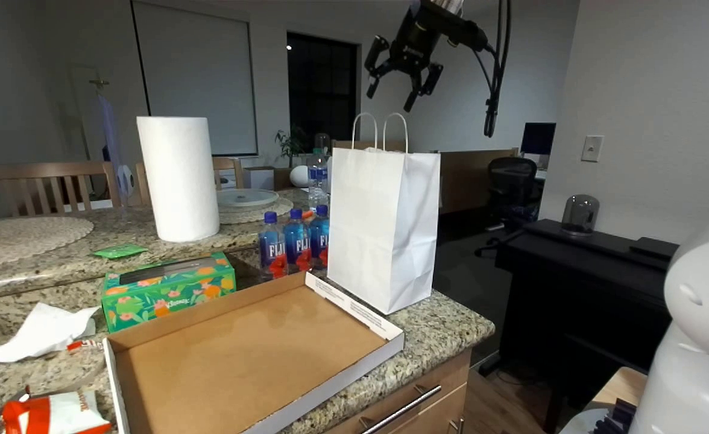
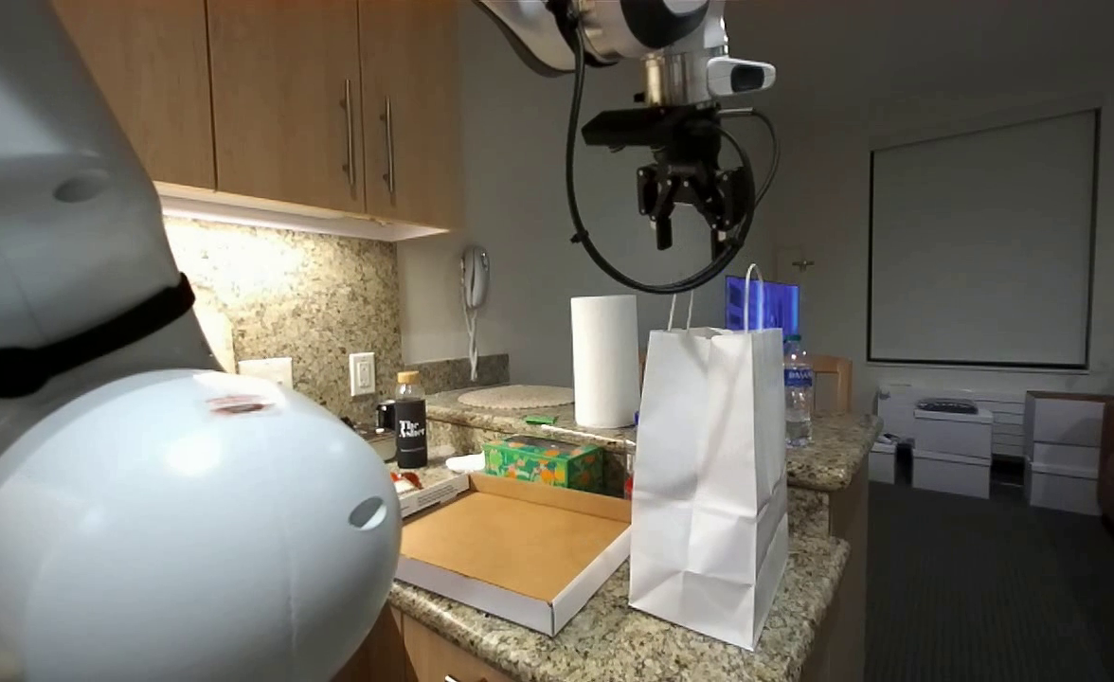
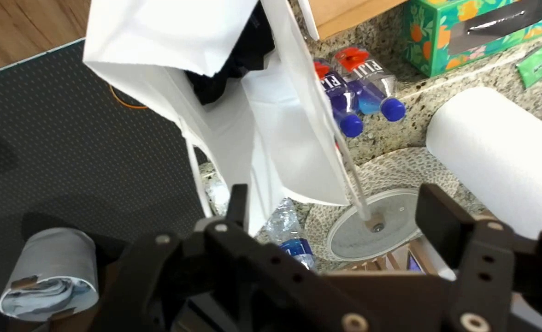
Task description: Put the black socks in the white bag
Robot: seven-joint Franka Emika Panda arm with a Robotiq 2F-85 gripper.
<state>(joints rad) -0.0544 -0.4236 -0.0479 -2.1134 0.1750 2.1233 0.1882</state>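
The tool (image 1: 390, 100) is spread, holding nothing, above the handles (image 1: 396, 114) of the bag (image 1: 366, 223). The socks (image 3: 252, 44) lie inside the bag, which stands upright on the worktop (image 1: 451, 319). The step in hand appears to be the end of a release. The next move likely calls for rising clear of the handles, then fetching the dark bundle (image 1: 621, 417) if that, too cropped to identify, is more socks.

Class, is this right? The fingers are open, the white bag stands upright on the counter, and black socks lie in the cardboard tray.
Not quite: the wrist view shows black socks inside the white bag, not in the cardboard tray. The fingers are open and the bag stands upright on the counter.
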